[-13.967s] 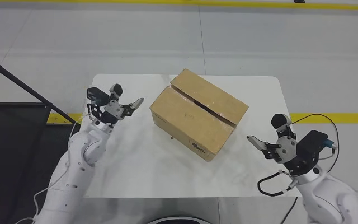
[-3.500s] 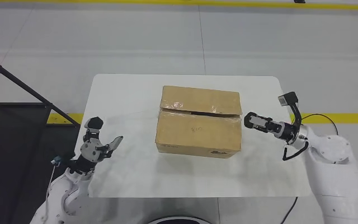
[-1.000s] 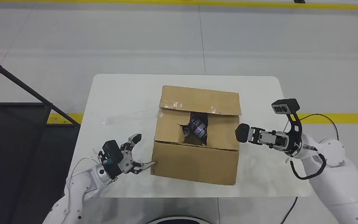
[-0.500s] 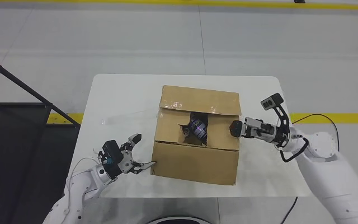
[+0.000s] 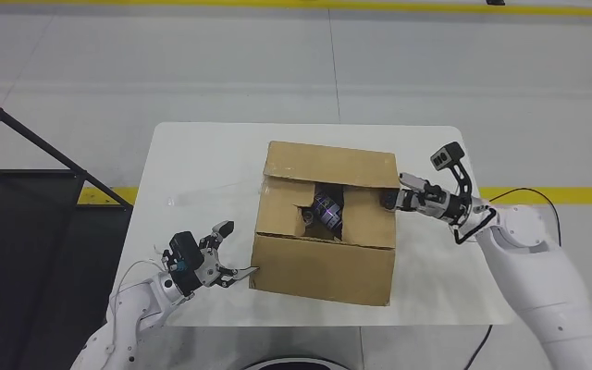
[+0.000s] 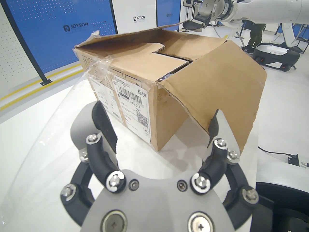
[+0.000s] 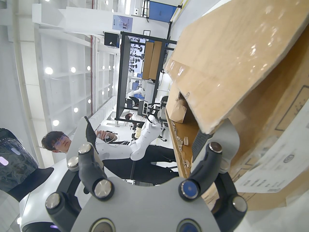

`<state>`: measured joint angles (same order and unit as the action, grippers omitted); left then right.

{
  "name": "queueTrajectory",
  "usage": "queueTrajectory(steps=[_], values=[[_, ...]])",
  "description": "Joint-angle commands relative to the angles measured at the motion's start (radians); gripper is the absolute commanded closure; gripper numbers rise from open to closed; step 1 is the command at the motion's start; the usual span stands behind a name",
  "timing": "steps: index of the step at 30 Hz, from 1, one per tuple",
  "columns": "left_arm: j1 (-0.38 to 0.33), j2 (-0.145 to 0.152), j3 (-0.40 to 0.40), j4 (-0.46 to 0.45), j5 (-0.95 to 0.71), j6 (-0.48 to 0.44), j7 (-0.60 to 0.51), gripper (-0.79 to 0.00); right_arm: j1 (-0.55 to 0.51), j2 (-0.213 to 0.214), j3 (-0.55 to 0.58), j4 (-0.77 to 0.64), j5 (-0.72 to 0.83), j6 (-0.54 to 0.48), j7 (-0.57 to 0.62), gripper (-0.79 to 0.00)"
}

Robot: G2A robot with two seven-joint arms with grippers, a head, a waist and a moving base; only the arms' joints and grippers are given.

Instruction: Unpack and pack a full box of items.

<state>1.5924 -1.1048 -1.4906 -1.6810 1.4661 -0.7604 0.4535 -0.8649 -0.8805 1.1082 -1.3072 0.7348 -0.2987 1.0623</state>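
Note:
A brown cardboard box (image 5: 324, 185) stands mid-table. Its near flap (image 5: 319, 268) is folded out toward the front, and the far flap (image 5: 333, 166) still lies over the top. Dark purple packed items (image 5: 326, 211) show in the gap between them. My left gripper (image 5: 231, 265) is open at the near flap's left front corner; in its wrist view (image 6: 161, 124) one finger touches the flap's edge (image 6: 217, 85). My right gripper (image 5: 395, 197) is open at the box's right end, with the far flap's corner (image 7: 241, 49) against one finger (image 7: 217, 131).
The white table (image 5: 203, 157) has bare room left of and behind the box, and to its right beyond my right arm. Torn clear tape (image 6: 96, 61) hangs off the box's left end. Yellow floor lines run beyond the table.
My right gripper has moved a little farther back along the box's right end, up to the far flap's corner. The left gripper and the box have stayed put over the last second.

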Motion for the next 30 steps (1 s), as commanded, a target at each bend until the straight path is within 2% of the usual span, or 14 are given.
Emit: queueTrajectory(steps=[1, 10, 18, 25, 30], values=[[0.000, 0.000, 0.000, 0.000, 0.000, 0.000, 0.000, -0.785, 0.014, -0.006, -0.006, 0.014, 0.003, 0.001, -0.003, -0.785], [0.000, 0.000, 0.000, 0.000, 0.000, 0.000, 0.000, -0.785, 0.080, -0.036, -0.025, 0.059, 0.002, -0.053, -0.052, -0.785], [0.000, 0.000, 0.000, 0.000, 0.000, 0.000, 0.000, -0.785, 0.174, -0.080, -0.075, 0.124, -0.055, -0.112, -0.222, -0.785], [0.000, 0.000, 0.000, 0.000, 0.000, 0.000, 0.000, -0.785, 0.282, -0.137, -0.160, 0.263, -0.134, -0.163, -0.367, -0.785], [0.000, 0.000, 0.000, 0.000, 0.000, 0.000, 0.000, -0.785, 0.342, -0.180, -0.227, 0.364, -0.244, -0.189, -0.489, -0.785]])
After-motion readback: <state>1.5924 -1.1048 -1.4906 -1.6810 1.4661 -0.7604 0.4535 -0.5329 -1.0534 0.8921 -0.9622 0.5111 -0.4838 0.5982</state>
